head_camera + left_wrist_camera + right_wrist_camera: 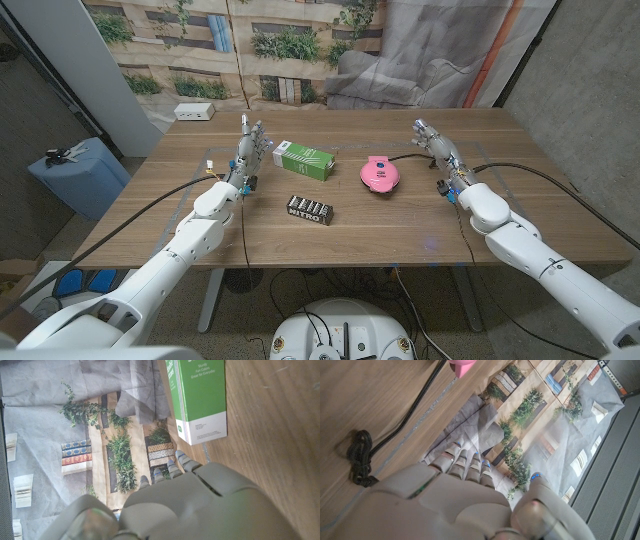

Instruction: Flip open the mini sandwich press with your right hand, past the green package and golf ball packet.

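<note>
Right hand (432,141) raised near the tabletop's (400,225) right edge, fingers spread, empty; left hand (251,146) likewise open. Pink sandwich press (378,173) shut, mid-tabletop (cord trailing right), beside green package (303,159); golf ball packet (311,209) nearer front edge.

Left wrist: green package (196,397) ahead of fingers (170,471).

Right wrist: press corner (461,366), black cord (405,420).

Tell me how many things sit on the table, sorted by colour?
Green: 1, the green package
Pink: 1, the mini sandwich press
Black: 1, the golf ball packet
White: 1, the box at the far corner
Total: 4
</note>
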### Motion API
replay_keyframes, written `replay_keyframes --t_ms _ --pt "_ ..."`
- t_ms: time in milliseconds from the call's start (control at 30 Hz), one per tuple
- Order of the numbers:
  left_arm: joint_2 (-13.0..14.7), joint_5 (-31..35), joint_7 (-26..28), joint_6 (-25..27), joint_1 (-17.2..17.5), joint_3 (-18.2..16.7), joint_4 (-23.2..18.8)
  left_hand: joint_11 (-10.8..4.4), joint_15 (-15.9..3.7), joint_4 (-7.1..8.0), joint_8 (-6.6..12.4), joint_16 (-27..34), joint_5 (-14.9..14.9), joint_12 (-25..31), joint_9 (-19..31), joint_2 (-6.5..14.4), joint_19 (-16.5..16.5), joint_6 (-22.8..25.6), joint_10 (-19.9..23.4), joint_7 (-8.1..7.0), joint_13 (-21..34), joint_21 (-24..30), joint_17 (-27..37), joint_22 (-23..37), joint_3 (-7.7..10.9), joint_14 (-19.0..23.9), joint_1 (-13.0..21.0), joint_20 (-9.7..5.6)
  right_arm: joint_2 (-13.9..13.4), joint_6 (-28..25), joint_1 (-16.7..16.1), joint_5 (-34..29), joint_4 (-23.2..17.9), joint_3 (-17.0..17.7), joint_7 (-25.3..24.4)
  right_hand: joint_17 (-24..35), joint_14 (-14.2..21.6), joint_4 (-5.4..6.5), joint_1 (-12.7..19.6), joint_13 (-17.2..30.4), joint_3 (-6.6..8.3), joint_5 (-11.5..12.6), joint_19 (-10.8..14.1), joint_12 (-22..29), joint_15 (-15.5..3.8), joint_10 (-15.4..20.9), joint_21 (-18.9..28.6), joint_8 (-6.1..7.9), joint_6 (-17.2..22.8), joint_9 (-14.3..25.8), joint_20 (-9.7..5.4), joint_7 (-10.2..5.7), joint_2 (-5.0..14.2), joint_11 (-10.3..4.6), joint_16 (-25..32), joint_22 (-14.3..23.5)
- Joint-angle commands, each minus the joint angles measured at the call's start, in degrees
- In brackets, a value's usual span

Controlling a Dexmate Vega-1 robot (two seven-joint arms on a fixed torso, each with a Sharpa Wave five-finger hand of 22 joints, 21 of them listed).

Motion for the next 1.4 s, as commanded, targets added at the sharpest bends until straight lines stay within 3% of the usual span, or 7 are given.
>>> replay_keyframes --t_ms 33,400,667,1233,1400 --pt "0.01 -0.02 -0.03 -0.03 0.00 -0.01 0.04 0.07 -2.05 0.04 0.29 0.39 0.26 0.36 0.24 2.97 0.16 -1.95 -0.36 -0.46 0.11 0.33 0.18 0.14 -0.43 -0.42 -0.01 -0.18 -5.45 -0.11 -4.14 -12.20 -6.28 0.76 -5.51 -0.12 -0.21 -0.70 0.14 -0.02 0.11 0.13 -0.48 0.13 -0.27 -0.29 0.03 -0.19 -0.44 0.14 -0.24 -0.25 0.06 -0.26 -0.12 0.10" --pt "0.00 -0.01 -0.05 -0.05 -0.02 -0.01 0.08 0.08 -2.12 0.03 0.28 0.42 0.26 0.39 0.24 2.97 0.19 -1.99 -0.30 -0.46 0.11 0.35 0.18 0.13 -0.43 -0.36 -0.01 -0.22 -8.81 -1.78 -7.47 -20.12 -10.85 1.80 -7.63 -1.14 -1.53 -2.20 1.26 -0.27 0.46 -0.11 -1.40 -0.12 -0.55 -1.91 -0.01 -0.48 -2.33 0.13 -0.73 -0.61 -0.66 -0.80 -0.35 0.08" --pt "0.00 -0.01 -0.05 -0.05 -0.02 0.00 0.09 0.01 -2.12 0.03 0.28 0.40 0.26 0.38 0.24 2.96 0.21 -1.97 -0.31 -0.46 0.11 0.35 0.18 0.14 -0.43 -0.41 -0.01 -0.22 -10.96 -4.31 -9.27 -26.61 -14.48 2.13 -8.98 -2.21 -3.25 -3.71 1.77 -0.54 0.18 -0.51 -3.05 -0.31 -0.29 -4.08 -0.12 -0.47 -4.38 0.11 -0.89 0.46 -2.25 -1.15 -0.38 0.07" --pt "-0.01 0.00 -0.04 -0.06 -0.02 0.00 0.09 0.07 -2.17 0.04 0.28 0.39 0.26 0.39 0.24 2.96 0.19 -1.97 -0.28 -0.46 0.12 0.34 0.18 0.14 -0.44 -0.42 -0.02 -0.20 -13.43 -5.04 -9.83 -36.14 -18.22 1.24 -9.66 -3.28 -4.28 -5.67 3.14 -0.64 0.24 -0.75 -4.08 -0.23 0.53 -5.63 -0.04 -0.30 -6.48 0.19 -0.49 0.90 -3.64 -0.95 -0.20 0.05" --pt "-0.01 0.00 -0.04 -0.06 -0.02 0.00 0.08 0.06 -2.17 0.04 0.27 0.40 0.26 0.39 0.24 2.96 0.20 -2.01 -0.28 -0.46 0.12 0.35 0.18 0.14 -0.44 -0.41 -0.02 -0.21 -14.47 -6.97 -10.68 -40.31 -20.94 1.28 -9.93 -3.56 -4.52 -6.22 3.65 -0.63 0.36 -0.78 -4.19 -0.23 0.40 -6.16 0.05 -0.34 -7.36 0.22 -0.59 1.00 -3.87 -0.80 -0.13 0.06"
